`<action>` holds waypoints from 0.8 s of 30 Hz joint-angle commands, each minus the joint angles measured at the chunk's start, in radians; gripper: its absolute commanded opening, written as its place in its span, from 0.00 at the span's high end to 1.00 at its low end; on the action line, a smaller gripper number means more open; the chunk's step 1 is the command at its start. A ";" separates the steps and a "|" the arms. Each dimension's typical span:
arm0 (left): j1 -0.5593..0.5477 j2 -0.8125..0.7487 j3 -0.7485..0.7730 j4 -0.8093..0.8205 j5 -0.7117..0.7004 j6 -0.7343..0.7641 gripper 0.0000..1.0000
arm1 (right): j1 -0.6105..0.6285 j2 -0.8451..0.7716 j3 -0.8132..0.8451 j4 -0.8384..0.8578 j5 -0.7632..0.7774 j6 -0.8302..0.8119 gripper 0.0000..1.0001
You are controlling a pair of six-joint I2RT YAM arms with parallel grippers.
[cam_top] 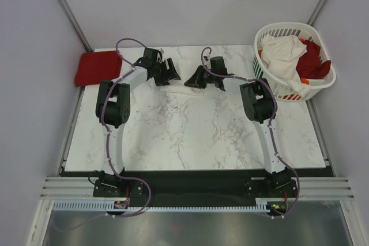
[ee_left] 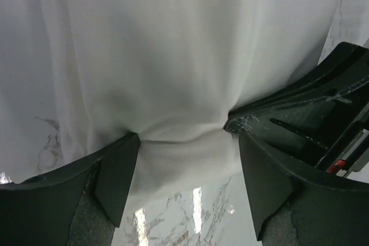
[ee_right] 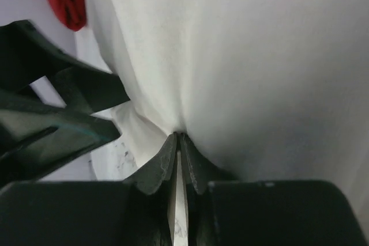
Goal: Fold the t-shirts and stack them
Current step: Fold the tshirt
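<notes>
Pinching white t-shirt point(ee_right: 230, 56), right gripper point(ee_right: 179, 139) (axis unclear).

The white t-shirt point(ee_left: 173, 56) is soft, matt cloth, as is the red t-shirt point(cam_top: 95, 68) at upper left. The marble-patterned tabletop point(cam_top: 190, 125) is smooth and glossy. The laundry basket point(cam_top: 288, 25) is white plastic, and the left gripper point(ee_left: 184, 133) is matt black plastic.

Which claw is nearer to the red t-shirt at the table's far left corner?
Left. The left claw is partway along the far edge from the red t-shirt; the right claw, clamped on the white t-shirt, lies beyond it, farther away.
</notes>
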 commanded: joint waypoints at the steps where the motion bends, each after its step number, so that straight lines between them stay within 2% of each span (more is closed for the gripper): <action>1: -0.008 0.055 0.056 0.025 0.032 -0.042 0.19 | -0.048 -0.009 -0.124 0.092 -0.035 0.050 0.86; 7: -0.001 0.074 -0.042 0.025 -0.071 -0.057 0.20 | -0.120 -0.065 -0.276 -0.043 0.149 -0.016 0.85; 12: 0.001 0.048 -0.081 0.023 -0.094 -0.039 0.20 | -0.143 -0.133 -0.380 -0.105 0.244 -0.051 0.85; 15: -0.001 -0.013 -0.119 0.011 -0.120 -0.033 0.20 | -0.143 -0.209 -0.388 -0.186 0.329 -0.097 0.80; 18: -0.001 -0.081 -0.173 -0.010 -0.172 -0.025 0.20 | -0.129 -0.327 -0.356 -0.309 0.502 -0.169 0.51; 19: -0.001 -0.104 -0.203 -0.010 -0.172 -0.025 0.20 | -0.122 -0.390 -0.341 -0.374 0.561 -0.191 0.37; 21: -0.001 -0.153 -0.252 -0.010 -0.172 -0.025 0.20 | -0.082 -0.450 -0.298 -0.427 0.722 -0.228 0.30; 22: -0.002 -0.220 -0.310 -0.010 -0.172 -0.025 0.20 | -0.062 -0.478 -0.284 -0.444 0.769 -0.272 0.24; 24: -0.005 -0.280 -0.355 -0.010 -0.172 -0.025 0.20 | 0.001 -0.541 -0.252 -0.488 0.861 -0.305 0.19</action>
